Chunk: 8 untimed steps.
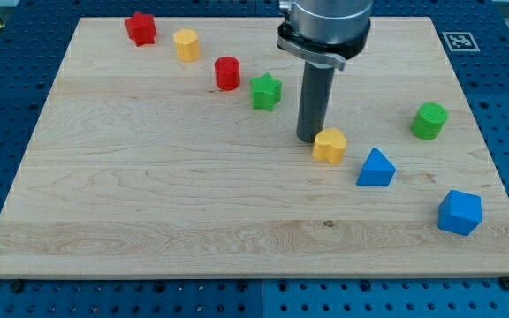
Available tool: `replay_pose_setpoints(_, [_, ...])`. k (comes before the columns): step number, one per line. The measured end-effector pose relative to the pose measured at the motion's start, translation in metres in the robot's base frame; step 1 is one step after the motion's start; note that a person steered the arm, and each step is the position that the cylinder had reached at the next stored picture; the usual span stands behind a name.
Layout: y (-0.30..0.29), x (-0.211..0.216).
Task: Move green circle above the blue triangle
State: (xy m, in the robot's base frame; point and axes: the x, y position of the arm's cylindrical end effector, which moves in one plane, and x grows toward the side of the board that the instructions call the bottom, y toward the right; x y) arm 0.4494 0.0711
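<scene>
The green circle (429, 120) is a short green cylinder at the view's right, on the wooden board (148, 194). The blue triangle (376, 168) lies below and to the left of it, well apart. My tip (308, 139) rests on the board just left of a yellow block (330, 145), touching or nearly touching it. The tip is far to the left of the green circle and up-left of the blue triangle.
A blue cube-like block (459, 212) sits at lower right. A green star (266, 91), a red cylinder (227, 72), a yellow cylinder (186, 43) and a red star (140, 28) form a diagonal line toward the upper left.
</scene>
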Motion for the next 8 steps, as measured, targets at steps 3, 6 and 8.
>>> replay_pose_setpoints(3, [0.019,-0.054])
replay_pose_setpoints(6, [0.187,-0.088])
replay_pose_setpoints(8, [0.237,-0.025])
